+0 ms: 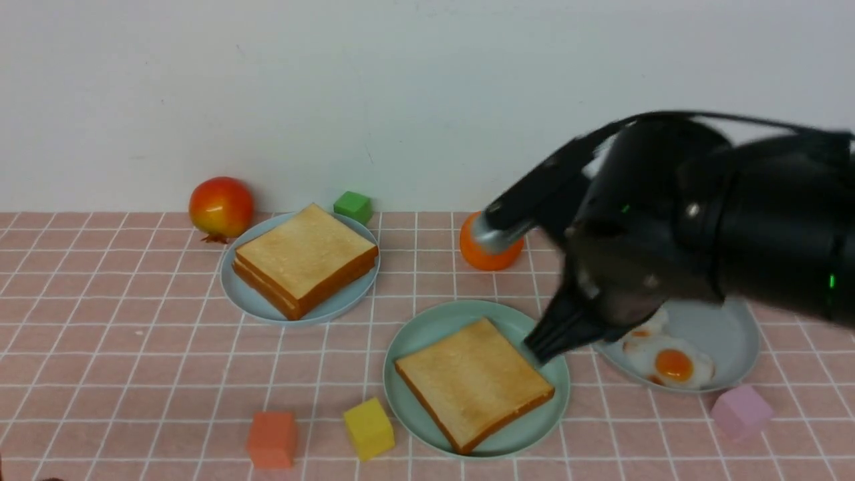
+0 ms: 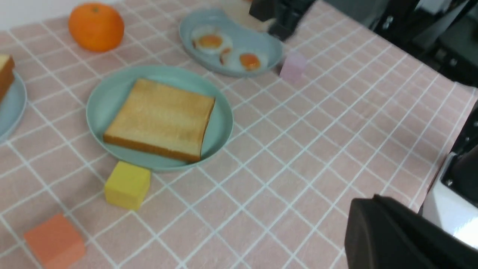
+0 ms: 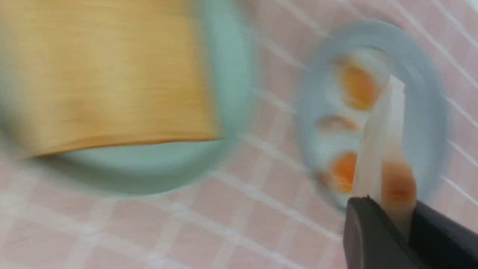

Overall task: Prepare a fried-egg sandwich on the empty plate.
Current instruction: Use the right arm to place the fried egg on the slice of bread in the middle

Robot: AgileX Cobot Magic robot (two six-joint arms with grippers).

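Blue-grey plate (image 1: 738, 334) carries two fried eggs (image 1: 673, 365); right arm (image 1: 768, 214) partly hides it and overlaps the orange (image 1: 491, 250). Pink block (image 1: 742, 412) sits beside this plate; yellow block (image 1: 369, 429) near the green plate (image 1: 558, 414), red block (image 1: 272, 439) farther left. Second blue-grey plate (image 1: 347, 304) holds stacked toast (image 1: 307, 257).

One toast slice (image 1: 475, 384), golden with brown crust, lies flat on the green plate. Held egg (image 3: 384, 138): white, orange-brown patch, seen nearly edge-on.

Right gripper (image 3: 386, 209) pinches that egg above the egg plate, blurred in front view. Left gripper (image 2: 377, 200): fingers pressed together, above table.
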